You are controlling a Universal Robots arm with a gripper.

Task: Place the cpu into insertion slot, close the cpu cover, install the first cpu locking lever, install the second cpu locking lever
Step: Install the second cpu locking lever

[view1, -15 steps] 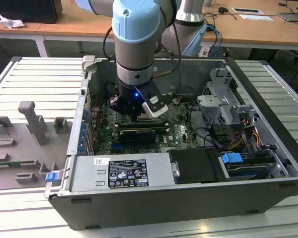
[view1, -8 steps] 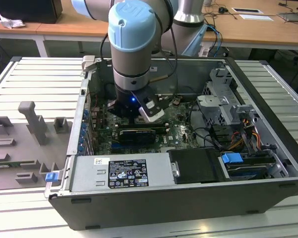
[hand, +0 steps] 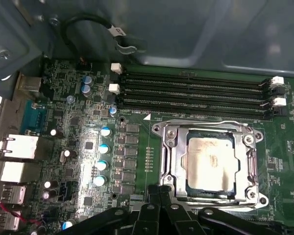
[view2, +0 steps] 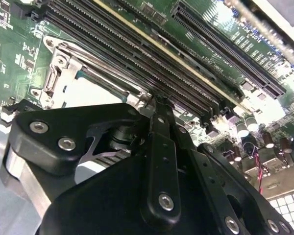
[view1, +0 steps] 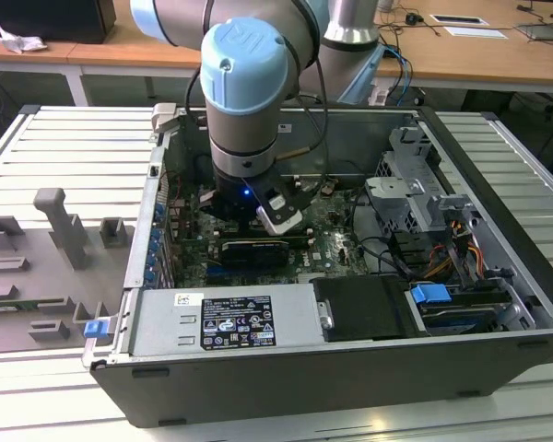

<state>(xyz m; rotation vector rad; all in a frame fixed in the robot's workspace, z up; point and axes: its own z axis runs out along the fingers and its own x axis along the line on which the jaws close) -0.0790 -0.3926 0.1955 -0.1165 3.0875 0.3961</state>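
Note:
The cpu [hand: 210, 161], a dull silvery-tan square, lies in the insertion slot [hand: 157, 129] on the green board. The silver cpu cover [hand: 177, 161] lies flat around it, so the chip shows through the window. A thin wire lever [hand: 206, 122] runs along the socket's side nearest the memory slots. My gripper [hand: 166, 190] is shut, with its black fingers pressed together at the opposite socket edge. In the second wrist view the gripper [view2: 157, 100] has its tip just beside the cpu [view2: 85, 90] and the cover [view2: 54, 81]. In the exterior view the gripper [view1: 258, 219] reaches down into the open computer case.
Long black memory slots [hand: 196, 93] run beside the socket. Capacitors [hand: 104, 147] and rear ports [hand: 17, 147] stand on the other side. A black card [view1: 253, 249], the power supply [view1: 226, 318] and a drive cage [view1: 410, 184] crowd the case. A grey fixture [view1: 64, 230] stands outside it.

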